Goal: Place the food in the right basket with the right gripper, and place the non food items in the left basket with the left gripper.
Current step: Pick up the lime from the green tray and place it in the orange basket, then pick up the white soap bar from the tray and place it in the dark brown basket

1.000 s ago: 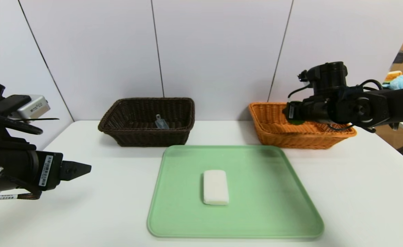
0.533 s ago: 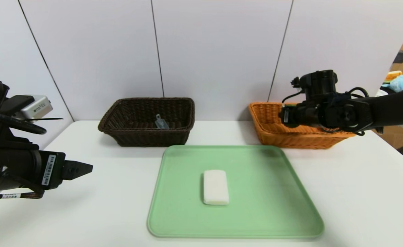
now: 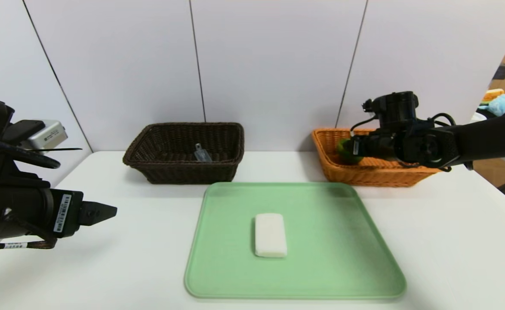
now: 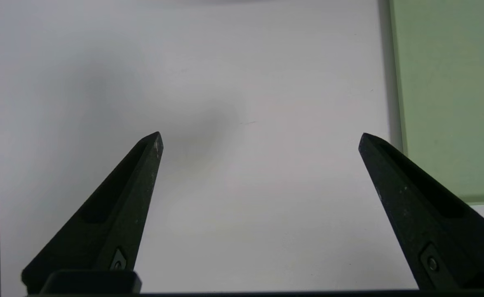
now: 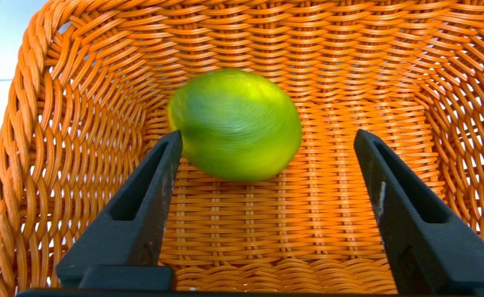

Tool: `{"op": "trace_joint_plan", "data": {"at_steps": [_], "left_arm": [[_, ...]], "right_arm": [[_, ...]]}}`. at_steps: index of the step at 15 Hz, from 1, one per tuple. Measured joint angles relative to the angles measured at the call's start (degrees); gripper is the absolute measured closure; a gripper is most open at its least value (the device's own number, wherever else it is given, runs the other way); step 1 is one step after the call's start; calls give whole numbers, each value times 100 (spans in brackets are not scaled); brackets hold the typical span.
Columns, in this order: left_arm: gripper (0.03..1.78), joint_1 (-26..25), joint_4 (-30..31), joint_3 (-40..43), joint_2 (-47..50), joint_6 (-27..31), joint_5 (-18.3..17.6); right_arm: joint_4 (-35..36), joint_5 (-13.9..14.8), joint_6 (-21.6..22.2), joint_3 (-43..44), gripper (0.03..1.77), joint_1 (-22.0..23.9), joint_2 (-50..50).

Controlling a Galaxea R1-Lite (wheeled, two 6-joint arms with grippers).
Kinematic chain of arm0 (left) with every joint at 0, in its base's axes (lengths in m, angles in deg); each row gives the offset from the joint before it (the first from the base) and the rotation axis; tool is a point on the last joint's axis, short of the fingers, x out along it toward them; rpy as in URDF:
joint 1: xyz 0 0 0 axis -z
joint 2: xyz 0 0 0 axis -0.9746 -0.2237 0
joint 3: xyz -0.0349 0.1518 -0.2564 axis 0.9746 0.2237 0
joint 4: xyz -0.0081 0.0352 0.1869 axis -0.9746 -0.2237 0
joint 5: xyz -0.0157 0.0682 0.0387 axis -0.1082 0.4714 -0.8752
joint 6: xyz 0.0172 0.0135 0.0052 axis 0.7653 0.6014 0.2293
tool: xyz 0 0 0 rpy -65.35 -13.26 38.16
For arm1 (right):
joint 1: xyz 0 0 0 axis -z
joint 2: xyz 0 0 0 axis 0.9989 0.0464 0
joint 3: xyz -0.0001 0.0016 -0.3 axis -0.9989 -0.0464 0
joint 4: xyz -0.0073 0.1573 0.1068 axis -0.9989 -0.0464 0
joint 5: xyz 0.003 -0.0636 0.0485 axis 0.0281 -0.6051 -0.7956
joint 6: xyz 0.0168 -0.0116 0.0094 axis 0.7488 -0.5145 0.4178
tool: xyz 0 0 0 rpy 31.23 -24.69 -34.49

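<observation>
A round green fruit (image 5: 234, 123) lies blurred on the floor of the orange right basket (image 5: 81, 123), just past my right gripper (image 5: 267, 133), which is open; one finger is close beside the fruit and nothing is gripped. In the head view that gripper (image 3: 355, 148) hangs inside the orange basket (image 3: 364, 174) by the fruit (image 3: 345, 150). A white bar (image 3: 270, 234) lies on the green tray (image 3: 343, 258). The dark brown left basket (image 3: 183, 174) holds a small clear item (image 3: 201, 154). My left gripper (image 4: 259, 135) is open and empty over the bare table, left of the tray.
The tray's edge (image 4: 452, 103) shows beside the left gripper. Both baskets stand against the back wall behind the tray. White tabletop (image 3: 450, 241) stretches on either side of the tray.
The right gripper dropped lower into the orange basket, shifted left and opened, and the green fruit left its jaws for the basket floor. The left arm barely moved.
</observation>
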Motion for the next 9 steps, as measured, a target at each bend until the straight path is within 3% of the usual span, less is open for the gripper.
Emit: {"op": "trace_joint_plan", "data": {"at_steps": [7,9], "left_arm": [[12,6,7,-4,40,-41,-2],[12,11,160,-6,71,-59,-156]], "right_arm": [[-182,-17,-33,-6,20,41,-619],[-407,-44,-63,-6,17,22,-1006]]}}
